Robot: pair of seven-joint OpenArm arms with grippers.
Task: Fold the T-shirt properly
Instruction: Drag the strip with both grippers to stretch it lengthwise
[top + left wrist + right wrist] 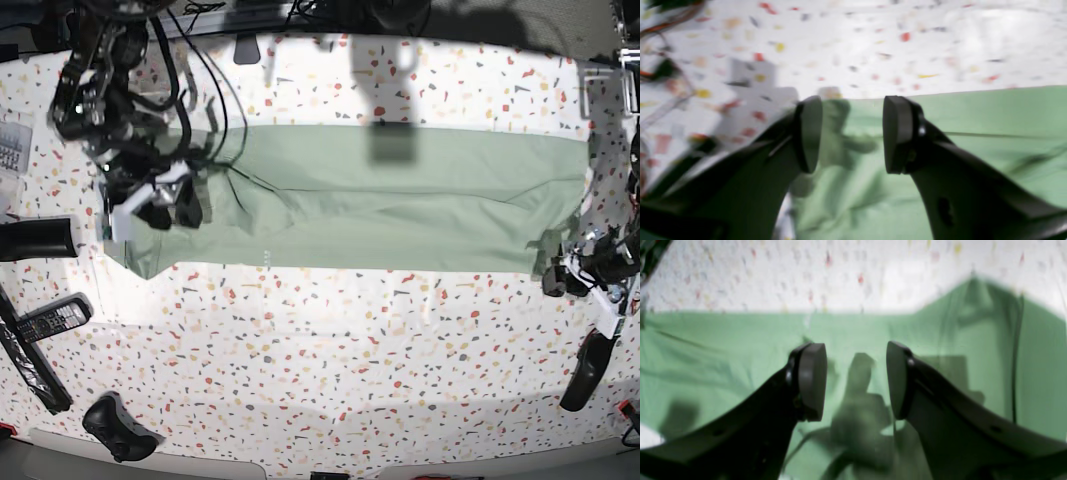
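The pale green T-shirt (400, 200) lies on the speckled table (350, 350) as a long flat band, wrinkled toward its left end. My right gripper (170, 205) hovers over that left end. In the right wrist view it (855, 380) is open, with nothing between its pads and only its shadow on the T-shirt (723, 350) below. My left gripper (558, 275) sits at the band's lower right corner. In the left wrist view it (851, 133) is open and empty above the T-shirt (973, 113), whose edge runs just past the fingertips.
Left of the shirt lie a black cylinder (40, 238), a remote control (45, 320) and a game controller (120, 428). A black oblong object (585, 370) lies near the right edge. Cables (190, 70) hang at the top left.
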